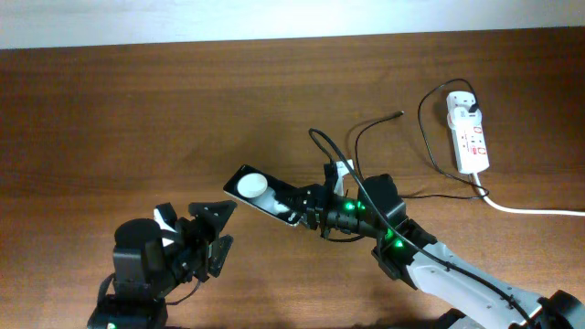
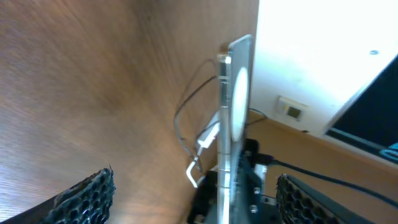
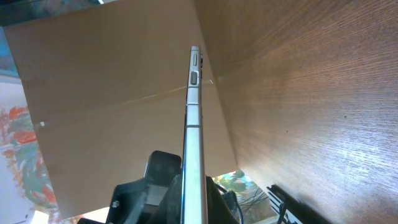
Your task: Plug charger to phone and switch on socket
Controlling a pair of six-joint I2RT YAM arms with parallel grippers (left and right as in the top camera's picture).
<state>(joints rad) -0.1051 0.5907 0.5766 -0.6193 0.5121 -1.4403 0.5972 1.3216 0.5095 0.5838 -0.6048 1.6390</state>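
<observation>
The phone (image 1: 254, 189) is a black slab with a white round disc on its face, lifted off the table and held at its right end by my right gripper (image 1: 306, 210). It shows edge-on in the right wrist view (image 3: 194, 112), with my right gripper (image 3: 198, 202) shut on its lower end. It is also edge-on in the left wrist view (image 2: 229, 118). My left gripper (image 1: 218, 236) is open and empty, just left of and below the phone; its two fingers (image 2: 199, 202) stand wide apart. The charger's connector tip (image 1: 399, 114) lies loose on the table. Its thin black cable (image 1: 426, 128) runs to a black plug (image 1: 468, 104) in the white socket (image 1: 469, 137).
The socket's thick white cord (image 1: 530, 210) runs off the right edge. Loops of black cable (image 1: 329, 146) lie just behind my right gripper. A pale wall edge runs along the back of the wooden table (image 1: 137, 119).
</observation>
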